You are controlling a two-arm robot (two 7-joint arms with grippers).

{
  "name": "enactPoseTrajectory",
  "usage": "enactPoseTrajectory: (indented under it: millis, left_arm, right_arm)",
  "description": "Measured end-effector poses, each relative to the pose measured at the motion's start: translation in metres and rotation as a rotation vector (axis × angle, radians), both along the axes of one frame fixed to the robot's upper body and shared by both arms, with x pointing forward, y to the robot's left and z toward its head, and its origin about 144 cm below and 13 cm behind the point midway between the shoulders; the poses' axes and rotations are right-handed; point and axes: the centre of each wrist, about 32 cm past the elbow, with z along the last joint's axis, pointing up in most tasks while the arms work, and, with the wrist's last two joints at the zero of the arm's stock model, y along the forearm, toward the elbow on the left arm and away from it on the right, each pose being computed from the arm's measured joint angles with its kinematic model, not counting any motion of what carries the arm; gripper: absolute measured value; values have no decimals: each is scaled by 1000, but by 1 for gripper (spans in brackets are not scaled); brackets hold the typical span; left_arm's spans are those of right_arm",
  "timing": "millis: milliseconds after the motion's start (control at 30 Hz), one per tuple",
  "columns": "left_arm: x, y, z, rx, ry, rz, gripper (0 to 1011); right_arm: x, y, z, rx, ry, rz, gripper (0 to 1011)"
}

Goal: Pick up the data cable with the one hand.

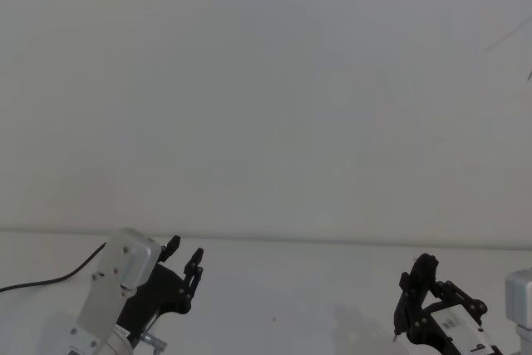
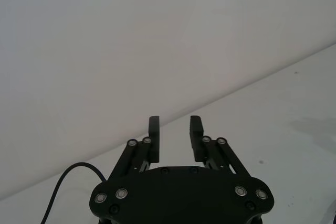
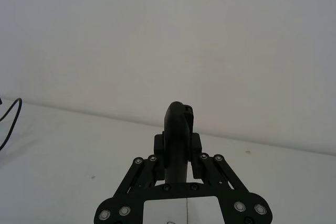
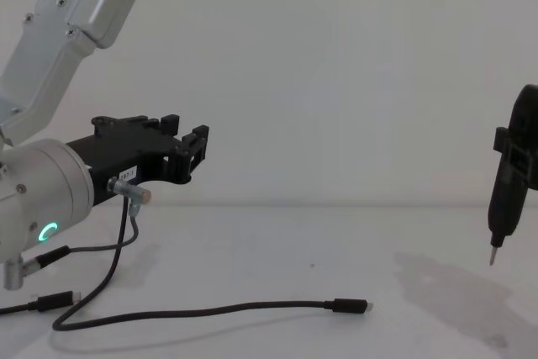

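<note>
The data cable (image 4: 252, 307) lies on the white table as a thin black cord. One plug (image 4: 349, 306) with a silver tip rests near the middle, and another plug (image 4: 55, 300) lies at the left. My left gripper (image 4: 192, 142) hangs open above the cable's left part, well clear of it, with nothing between its fingers (image 2: 154, 129). It also appears in the head view (image 1: 184, 255). A stretch of black cord (image 2: 63, 179) curves beside it. My right gripper (image 3: 177, 148) is off to the right, shut on a slim black tool (image 4: 511, 178) with a pointed metal tip.
A short grey wire with an angled silver connector (image 4: 130, 195) hangs under the left wrist, whose ring light (image 4: 48, 231) glows green. The table's far edge (image 1: 332, 241) meets a plain white wall. Between the two arms the cable's right part and its plug lie on the white tabletop (image 4: 277, 241).
</note>
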Motion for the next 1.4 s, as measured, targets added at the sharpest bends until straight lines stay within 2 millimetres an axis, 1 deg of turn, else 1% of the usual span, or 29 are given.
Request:
enactPoseTrajectory:
  millis: [33, 100, 133, 167, 200, 233, 267, 300, 367, 400, 433, 500, 533, 767, 1033, 1400]
  left_arm:
    - [0, 0, 0, 0, 0, 0, 374]
    - [0, 0, 0, 0, 0, 0, 437]
    - [0, 0, 0, 0, 0, 0, 453]
    - [0, 0, 0, 0, 0, 0, 508]
    - [0, 0, 0, 0, 0, 0, 508]
    - [0, 0, 0, 0, 0, 0, 554]
    - [0, 0, 0, 0, 0, 0, 566]
    - [0, 0, 0, 0, 0, 0, 634]
    - [0, 0, 0, 0, 0, 0, 672]
    - [0, 0, 0, 0, 0, 0, 730]
    - [0, 0, 0, 0, 0, 0, 730]
    - [0, 0, 0, 0, 0, 0, 782]
    - [0, 0, 0, 0, 0, 0, 834]
    - [0, 0, 0, 0, 0, -1, 992]
    - [1, 4, 1, 32, -9, -35, 1001]
    - [3, 17, 8, 135, -41, -156, 1001]
  right_arm:
    - [0, 0, 0, 0, 0, 0, 268]
    - [0, 0, 0, 0, 0, 0, 268]
    - [0, 0, 0, 0, 0, 0, 268]
    - [0, 0, 0, 0, 0, 0, 268]
    - [0, 0, 0, 0, 0, 0, 268]
    - [0, 0, 0, 0, 0, 0, 268]
    - [0, 0, 0, 0, 0, 0, 268]
    - [0, 0, 0, 0, 0, 0, 268]
    - [0, 0, 0, 0, 0, 0, 268]
    - [0, 0, 0, 0, 0, 0, 268]
    - [0, 0, 0, 0, 0, 0, 268]
    - [0, 0, 0, 0, 0, 0, 268]
    - [0, 0, 0, 0, 0, 0, 268]
    - [0, 0, 0, 0, 0, 0, 268]
    - [0, 0, 0, 0, 0, 0, 268]
    - [0, 0, 0, 0, 0, 0, 268]
